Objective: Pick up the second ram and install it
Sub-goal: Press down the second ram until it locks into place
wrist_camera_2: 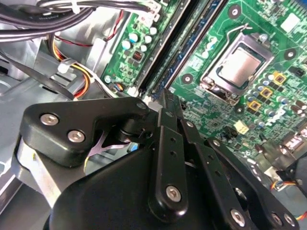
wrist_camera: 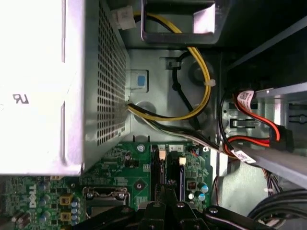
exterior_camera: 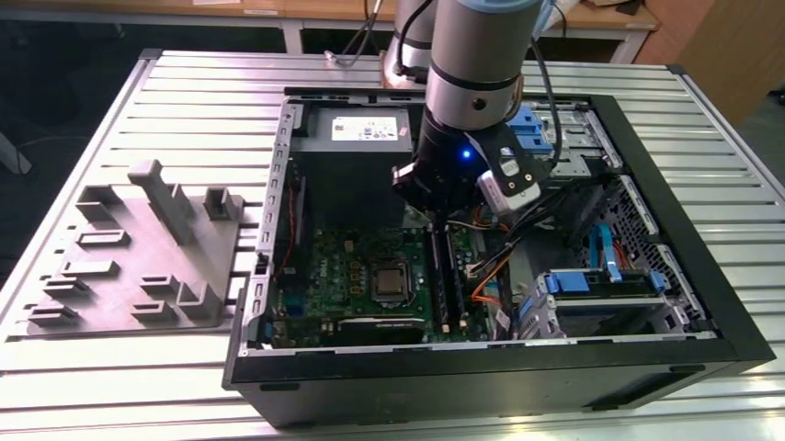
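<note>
1. Second ram point(exterior_camera: 438, 276) stands as a long dark strip in a slot on the green motherboard point(exterior_camera: 356, 266), under the hand point(exterior_camera: 432, 207).
2. The hand's fingers point(wrist_camera_2: 169, 108) are pressed together with no gap, closed at the top end of the ram slots point(wrist_camera_2: 168, 52).
3. The open computer case point(exterior_camera: 687, 276) also holds a grey power box point(exterior_camera: 356, 129), orange cables point(exterior_camera: 488, 268) and blue drive trays point(exterior_camera: 601, 280).
4. The case lies on a ribbed metal surface point(exterior_camera: 135, 367), near a grey plastic holder point(exterior_camera: 135, 248).
</note>
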Controlling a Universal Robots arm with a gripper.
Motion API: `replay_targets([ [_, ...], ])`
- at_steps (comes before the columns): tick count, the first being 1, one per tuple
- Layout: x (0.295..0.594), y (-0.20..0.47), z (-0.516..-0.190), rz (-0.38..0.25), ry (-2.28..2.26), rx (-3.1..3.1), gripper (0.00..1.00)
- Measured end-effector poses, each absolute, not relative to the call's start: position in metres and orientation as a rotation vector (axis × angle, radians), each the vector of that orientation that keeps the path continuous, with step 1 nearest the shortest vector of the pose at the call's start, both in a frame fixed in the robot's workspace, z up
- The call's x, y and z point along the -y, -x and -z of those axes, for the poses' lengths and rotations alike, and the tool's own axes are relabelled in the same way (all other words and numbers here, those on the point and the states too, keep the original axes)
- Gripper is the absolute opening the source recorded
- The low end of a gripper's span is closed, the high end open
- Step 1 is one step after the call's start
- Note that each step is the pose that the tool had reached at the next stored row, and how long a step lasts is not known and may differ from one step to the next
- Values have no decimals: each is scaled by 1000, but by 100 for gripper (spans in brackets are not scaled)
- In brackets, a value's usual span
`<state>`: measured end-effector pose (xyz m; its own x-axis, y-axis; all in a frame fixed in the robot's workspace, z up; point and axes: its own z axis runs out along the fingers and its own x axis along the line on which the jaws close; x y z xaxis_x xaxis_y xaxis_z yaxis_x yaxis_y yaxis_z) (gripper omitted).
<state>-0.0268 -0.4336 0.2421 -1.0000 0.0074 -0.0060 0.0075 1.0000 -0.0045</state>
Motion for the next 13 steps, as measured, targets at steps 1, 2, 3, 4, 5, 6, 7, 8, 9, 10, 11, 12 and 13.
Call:
replay_targets([
  [1,433,27,-240,7,-12,-3136,10],
  [2,433,27,-239,7,-11,-3136,10],
  [3,433,27,-237,7,-11,-3136,10],
  [4,432,27,-235,7,-12,-3136,10],
  [5,432,27,-235,7,-12,-3136,10],
  [6,432,27,-235,8,-12,-3136,10],
  [7,432,27,-235,8,-11,-3136,10],
  [8,432,27,-235,8,-12,-3136,10],
  [9,432,27,-234,7,-12,-3136,10],
  [10,432,27,-234,7,-12,-3136,10],
  [11,432,27,-233,7,-12,-3135,10],
  [12,432,27,-232,6,-12,-3135,10],
  [13,432,27,-232,7,-12,-3136,10],
])
